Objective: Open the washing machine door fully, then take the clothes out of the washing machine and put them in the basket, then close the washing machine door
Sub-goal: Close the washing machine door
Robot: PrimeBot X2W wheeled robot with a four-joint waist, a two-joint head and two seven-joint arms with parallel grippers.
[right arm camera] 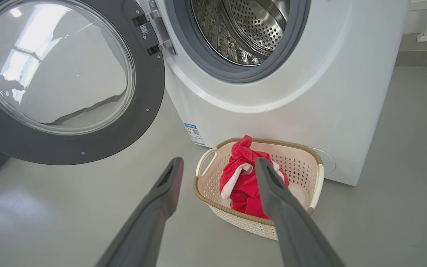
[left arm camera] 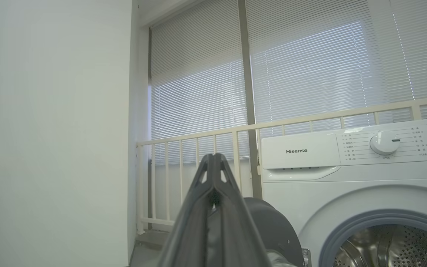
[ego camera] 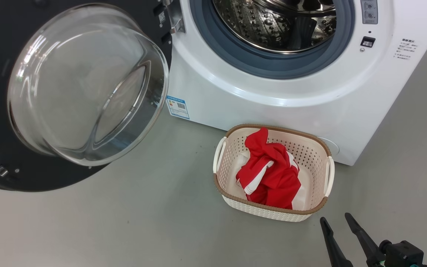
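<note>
My L gripper is closed right up, its two long dark fingers pressed flat together into one narrow point, w/ nothing between them and nothing touched; it hangs in free air, aimed at a pale railing and slatted blinds beside the top of the washing machine. My R gripper is spread wide and empty, tips in air above the smooth grey floor, no contact. The washing machine door stands swung wide on the machine's left: broad glossy black rim, bulging clear glass bowl in the middle that catches reflections. The machine's front is hard white w/ a grey rubber gasket ringing a shiny perforated steel drum, and a small blue label low at its corner. The basket sits on the floor just in front of the machine, cream perforated plastic w/ a brown woven-look rim and white side handles. The clothes lie crumpled inside it, soft bright red fabric w/ white trim, one fold poking above the rim. In the head view the R tips sit near the basket's near right corner, apart from it; in the right wrist view basket and clothes lie ahead, framed between the two spread fingers. In the left wrist view the door's dark edge sits low behind the closed L fingers, apart from them
</note>
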